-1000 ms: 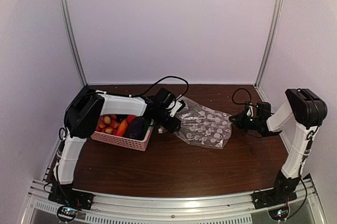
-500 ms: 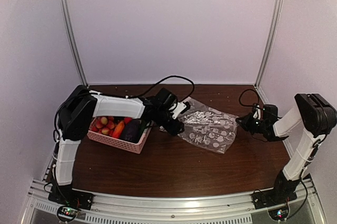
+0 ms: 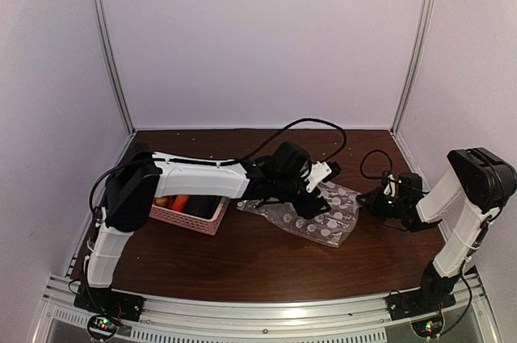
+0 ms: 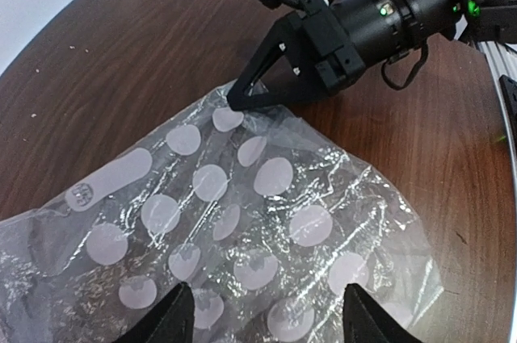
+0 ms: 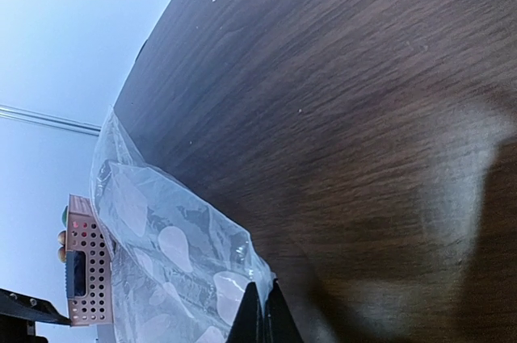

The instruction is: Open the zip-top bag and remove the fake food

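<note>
Right end effector (image 5: 260,311) pinches zip-top bag (image 3: 319,223) corner (long axis runs left-right); left end effector (image 4: 265,311) agape above.

Lighting, top view: soft, even, pinkish light is falling from overhead; faint shadows are pooling on the dark counter (image 3: 266,254). Creases of the zip-top bag (image 4: 242,230) are glinting. Right wrist view: pale glare is spreading at 3 o'clock.
</note>
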Controlling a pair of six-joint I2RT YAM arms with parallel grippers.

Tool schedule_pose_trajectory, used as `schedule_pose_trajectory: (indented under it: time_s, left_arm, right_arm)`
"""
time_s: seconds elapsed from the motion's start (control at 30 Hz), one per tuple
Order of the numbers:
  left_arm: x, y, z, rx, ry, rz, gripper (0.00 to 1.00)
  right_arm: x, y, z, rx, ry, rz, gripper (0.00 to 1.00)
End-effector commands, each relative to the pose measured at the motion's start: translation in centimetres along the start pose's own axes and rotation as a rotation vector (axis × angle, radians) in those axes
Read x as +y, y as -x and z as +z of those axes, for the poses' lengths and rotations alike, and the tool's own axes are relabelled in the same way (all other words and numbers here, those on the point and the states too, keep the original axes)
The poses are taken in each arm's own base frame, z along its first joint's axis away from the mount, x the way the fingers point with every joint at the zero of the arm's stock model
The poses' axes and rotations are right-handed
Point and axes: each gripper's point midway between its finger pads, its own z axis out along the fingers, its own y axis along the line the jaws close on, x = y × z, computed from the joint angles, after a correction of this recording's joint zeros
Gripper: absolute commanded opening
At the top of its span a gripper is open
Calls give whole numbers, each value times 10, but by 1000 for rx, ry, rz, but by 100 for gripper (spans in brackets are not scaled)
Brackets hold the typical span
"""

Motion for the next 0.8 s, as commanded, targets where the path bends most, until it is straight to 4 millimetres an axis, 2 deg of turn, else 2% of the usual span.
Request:
schedule_pose_trajectory:
  time_s: [0.0,0.13,0.23,0.4,0.5,0.63,0.77]
  left_arm:
    - [-18,-14,32,16,-62,1,63]
    - [-37,-34,49,65,-98,32,63]
    - [-50,-60,56,130,-109,82,63]
    - [-62,-104,53,226,-153,82,61]
    - [-82,-125,52,260,-189,105,60]
    - [-98,-139,53,295,-194,147,60]
    - [-96,-131,51,283,-180,135,60]
  right_arm:
    - [5,-3,-3,-32,14,-7,0]
    - [1,-7,-3,-32,14,4,0]
    - [0,-5,-1,-35,11,6,0]
    - [-6,3,5,-50,-19,7,0]
    - [-6,15,12,-75,-17,20,0]
    - [-3,31,24,-91,-24,17,0]
    - [10,43,33,-74,-8,-23,0]
